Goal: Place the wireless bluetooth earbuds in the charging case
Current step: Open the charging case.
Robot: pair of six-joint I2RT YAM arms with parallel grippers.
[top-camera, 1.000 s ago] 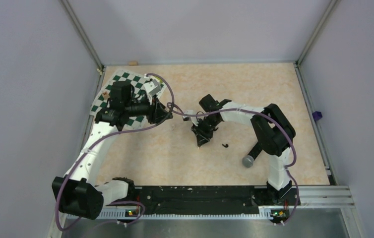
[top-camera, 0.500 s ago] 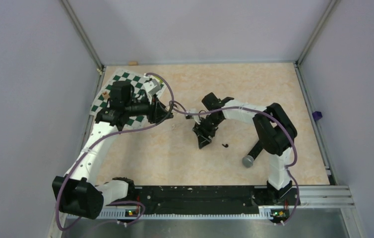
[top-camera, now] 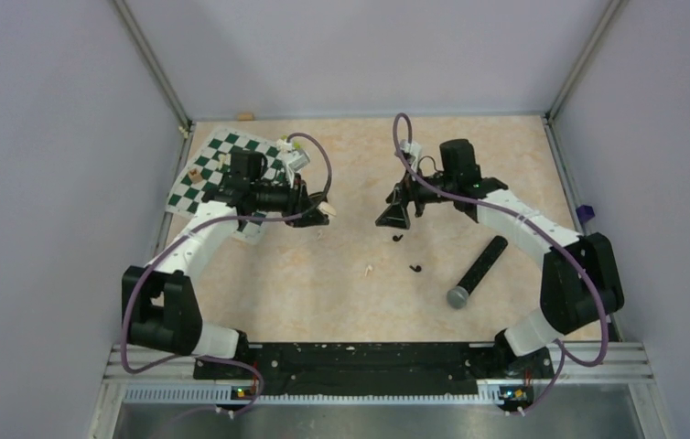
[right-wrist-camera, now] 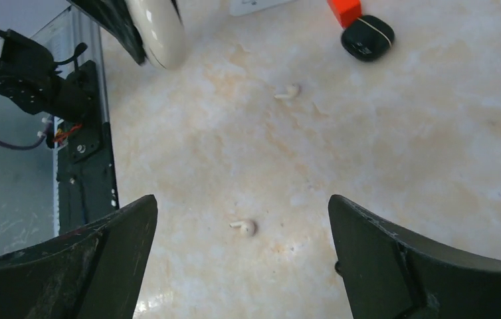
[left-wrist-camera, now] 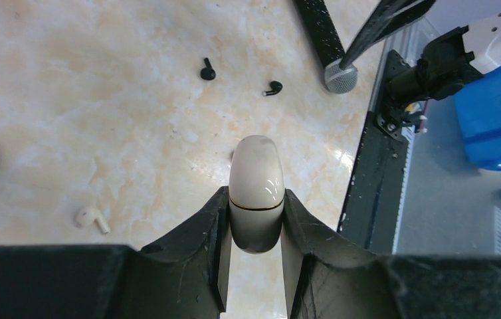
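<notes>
- Left gripper (left-wrist-camera: 256, 196) is pinching a cream-white case (left-wrist-camera: 256, 159).
- Right gripper (right-wrist-camera: 241, 203) is hanging wide open; black earbuds (left-wrist-camera: 206, 70) are lying loose, charging case (right-wrist-camera: 366, 38) seemingly touching an orange block (right-wrist-camera: 345, 10).
- Next: bringing the right gripper to the cream-white case.

Black earbuds (left-wrist-camera: 207, 69) on a beige marbled desk (left-wrist-camera: 68, 100)
Black case (right-wrist-camera: 366, 38), orange block (right-wrist-camera: 344, 10), cream case (left-wrist-camera: 256, 179), green-and-white checked mat (top-camera: 218, 151), grey-headed black microphone (top-camera: 479, 268).
</notes>
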